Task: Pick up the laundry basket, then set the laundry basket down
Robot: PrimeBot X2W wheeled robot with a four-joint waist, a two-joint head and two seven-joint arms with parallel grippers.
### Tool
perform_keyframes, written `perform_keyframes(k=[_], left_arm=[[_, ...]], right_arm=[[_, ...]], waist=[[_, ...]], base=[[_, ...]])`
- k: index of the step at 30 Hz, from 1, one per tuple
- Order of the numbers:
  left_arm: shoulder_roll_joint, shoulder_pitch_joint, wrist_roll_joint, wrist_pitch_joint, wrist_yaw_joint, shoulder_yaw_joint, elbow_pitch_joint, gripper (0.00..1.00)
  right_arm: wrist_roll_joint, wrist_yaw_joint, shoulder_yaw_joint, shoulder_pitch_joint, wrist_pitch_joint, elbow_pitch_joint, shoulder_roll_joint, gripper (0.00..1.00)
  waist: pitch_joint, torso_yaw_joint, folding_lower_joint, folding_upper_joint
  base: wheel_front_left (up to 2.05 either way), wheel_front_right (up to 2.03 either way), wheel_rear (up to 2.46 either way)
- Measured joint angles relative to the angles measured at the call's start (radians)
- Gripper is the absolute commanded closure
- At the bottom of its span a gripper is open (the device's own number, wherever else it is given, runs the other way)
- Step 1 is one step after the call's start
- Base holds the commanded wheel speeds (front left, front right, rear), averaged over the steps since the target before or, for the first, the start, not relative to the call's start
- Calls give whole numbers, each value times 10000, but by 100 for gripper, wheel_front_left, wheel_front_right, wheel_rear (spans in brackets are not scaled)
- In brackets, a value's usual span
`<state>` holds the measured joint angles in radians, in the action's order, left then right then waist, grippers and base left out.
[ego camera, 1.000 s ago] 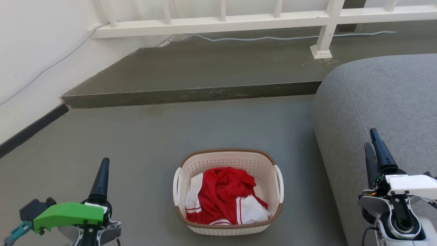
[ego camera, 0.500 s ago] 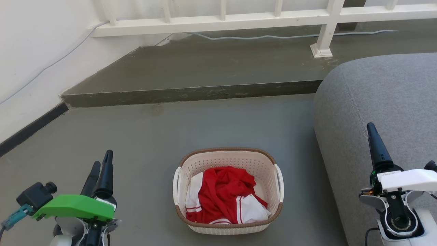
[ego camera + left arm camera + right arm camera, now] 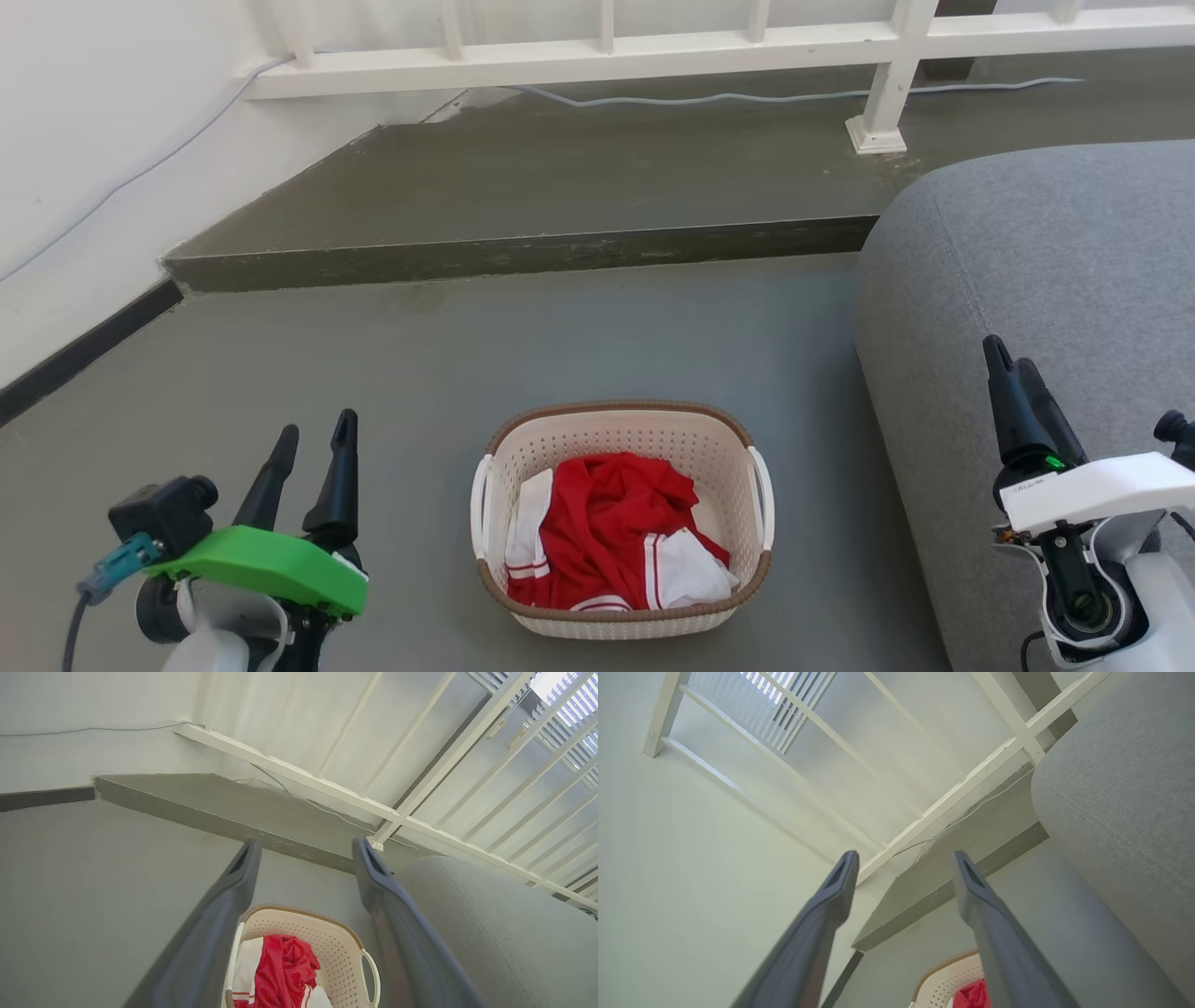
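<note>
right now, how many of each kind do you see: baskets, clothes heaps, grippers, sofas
laundry basket: 1
clothes heap, red and white, inside the basket: 1
grippers: 2, left gripper and right gripper, both open
grey sofa: 1
total: 5

Grey floor stretches out flat, and a low raised step of the same dull grey cuts across it. A white railing lines the back, one post planted on the step, a pale cable snaking beneath. White wall on the left, dark skirting at its foot. Big grey sofa on the right. Daylight glows through slatted blinds behind the railing.
</note>
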<state>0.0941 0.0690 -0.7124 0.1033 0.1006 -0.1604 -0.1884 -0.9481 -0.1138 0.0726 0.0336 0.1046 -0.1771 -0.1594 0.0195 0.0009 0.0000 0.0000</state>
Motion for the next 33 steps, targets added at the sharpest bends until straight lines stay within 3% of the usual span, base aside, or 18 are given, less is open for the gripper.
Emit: perform_keyframes(k=[9, 14, 33], left_arm=[[77, 141, 1471, 368, -351, -261, 82, 0], [71, 142, 2479, 577, -541, -497, 88, 0], [-25, 142, 5028, 1404, -675, -1043, 244, 0]], right_arm=[[2050, 113, 336, 220, 357, 184, -261, 0], [3106, 349, 585, 220, 581, 282, -284, 0], [5695, 529, 991, 217, 1363, 368, -199, 0]], waist=[[41, -25, 1, 0], [63, -29, 0, 0], [90, -44, 0, 0]], base=[[0, 0, 0], [0, 0, 0], [0, 0, 0]])
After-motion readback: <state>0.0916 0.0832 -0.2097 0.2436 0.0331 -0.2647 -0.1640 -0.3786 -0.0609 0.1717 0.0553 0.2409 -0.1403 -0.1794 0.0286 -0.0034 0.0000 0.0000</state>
